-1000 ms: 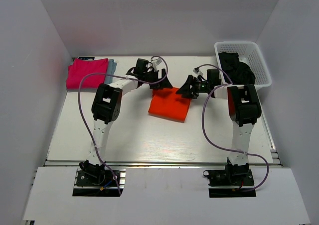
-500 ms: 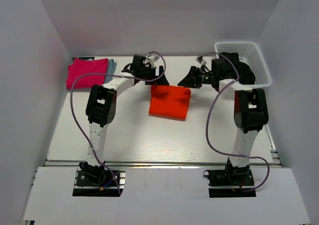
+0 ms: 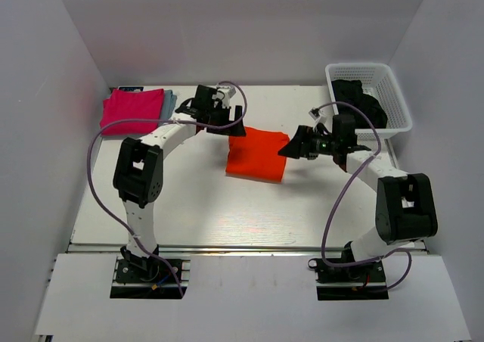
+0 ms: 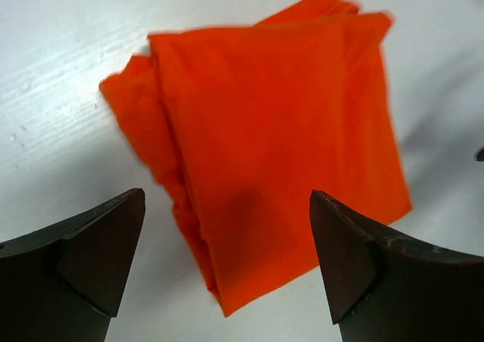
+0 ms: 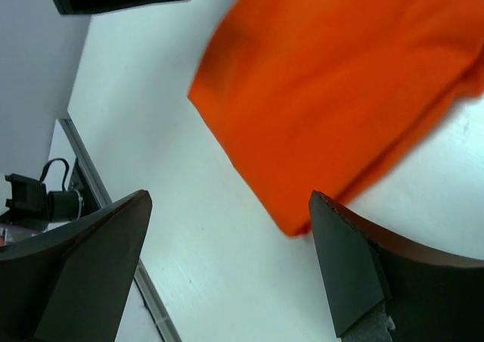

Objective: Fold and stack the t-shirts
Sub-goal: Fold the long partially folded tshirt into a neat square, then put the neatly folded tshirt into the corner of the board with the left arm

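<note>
At the far left corner of the worktop point(image 3: 189, 206) lies a folded magenta-pink t-shirt point(image 3: 132, 111), with a light blue-grey t-shirt point(image 3: 171, 100) showing along its right edge; this looks like the stack the finished pieces go onto. Next comes the left gripper point(image 3: 233, 125), hovering over the far left corner of the orange t-shirt point(image 3: 257, 157) with its jaws spread wide and nothing between them. The orange t-shirt lies flat near the middle of the worktop, well apart from the pink one, folded into a compact, nearly square packet. Its slightly longer axis seems to run from left to right, tipped a little so the right end leans nearer. In the left wrist view, loose layers bunch out along one side. The right gripper point(image 3: 291, 150) sits just beside the packet's right edge, raised, jaws also wide and empty. With the two flanking the cloth, they seem placed either for a last fold or for lifting it to the stack. At the far right, a white basket point(image 3: 395, 85) holds the dark t-shirts point(image 3: 361, 106), not yet folded.
</note>
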Controlling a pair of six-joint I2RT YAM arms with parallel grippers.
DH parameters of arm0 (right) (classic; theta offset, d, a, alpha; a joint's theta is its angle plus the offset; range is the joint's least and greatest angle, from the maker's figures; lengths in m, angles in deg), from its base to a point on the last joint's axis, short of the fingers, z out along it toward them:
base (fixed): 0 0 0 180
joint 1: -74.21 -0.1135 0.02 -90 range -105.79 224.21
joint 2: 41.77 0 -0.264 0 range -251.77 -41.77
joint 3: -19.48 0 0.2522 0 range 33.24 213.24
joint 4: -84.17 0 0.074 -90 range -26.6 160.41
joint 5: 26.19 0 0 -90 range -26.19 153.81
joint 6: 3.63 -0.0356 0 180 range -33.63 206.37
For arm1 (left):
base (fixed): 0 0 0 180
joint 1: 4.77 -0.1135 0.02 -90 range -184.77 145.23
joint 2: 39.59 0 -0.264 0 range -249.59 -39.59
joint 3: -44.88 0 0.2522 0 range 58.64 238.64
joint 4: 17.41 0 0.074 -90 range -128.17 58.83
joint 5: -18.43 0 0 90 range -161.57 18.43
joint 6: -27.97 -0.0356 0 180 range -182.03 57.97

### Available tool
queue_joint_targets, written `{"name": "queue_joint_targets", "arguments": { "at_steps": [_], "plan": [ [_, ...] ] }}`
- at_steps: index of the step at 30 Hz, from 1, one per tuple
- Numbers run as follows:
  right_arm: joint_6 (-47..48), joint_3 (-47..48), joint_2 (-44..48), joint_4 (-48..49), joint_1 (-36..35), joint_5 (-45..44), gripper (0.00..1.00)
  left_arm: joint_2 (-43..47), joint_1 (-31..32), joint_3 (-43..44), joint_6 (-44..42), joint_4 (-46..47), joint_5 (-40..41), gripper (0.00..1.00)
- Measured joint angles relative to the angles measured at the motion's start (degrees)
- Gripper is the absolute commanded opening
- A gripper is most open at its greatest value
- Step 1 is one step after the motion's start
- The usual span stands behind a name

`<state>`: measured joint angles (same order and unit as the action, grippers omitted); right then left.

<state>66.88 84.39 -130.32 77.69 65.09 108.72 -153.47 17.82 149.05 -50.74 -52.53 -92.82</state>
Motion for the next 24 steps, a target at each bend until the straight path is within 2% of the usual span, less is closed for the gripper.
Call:
{"name": "queue_joint_targets", "arguments": {
  "at_steps": [5,12,15,21,22,24],
  "plan": [
    [0.11,-5.09,2.01,-1.55,0.02,-1.95,0.9,-4.63,0.22,-1.31,-0.72,-2.93,1.4,0.92],
    [0.94,-5.86,5.03,-3.32,0.11,-3.67,0.9,-7.52,1.44,-2.4,-1.46,-3.04,1.68,0.84],
    [1.27,-6.12,5.79,-4.11,0.11,-4.52,0.9,-8.07,2.47,-2.34,-1.84,-2.95,1.77,0.74],
    [1.73,-7.69,6.14,-4.44,0.11,-5.55,0.9,-10.29,3.78,-0.13,-2.64,-2.73,2.47,0.42],
    [1.77,-7.85,6.14,-4.48,0.11,-5.62,0.9,-10.58,3.85,0.17,-2.69,-2.4,2.62,0.42],
    [1.92,-7.93,6.14,-4.63,0.13,-5.79,0.9,-11.06,4.04,0.63,-2.75,-2.34,3.65,0.17]
  ]
}}
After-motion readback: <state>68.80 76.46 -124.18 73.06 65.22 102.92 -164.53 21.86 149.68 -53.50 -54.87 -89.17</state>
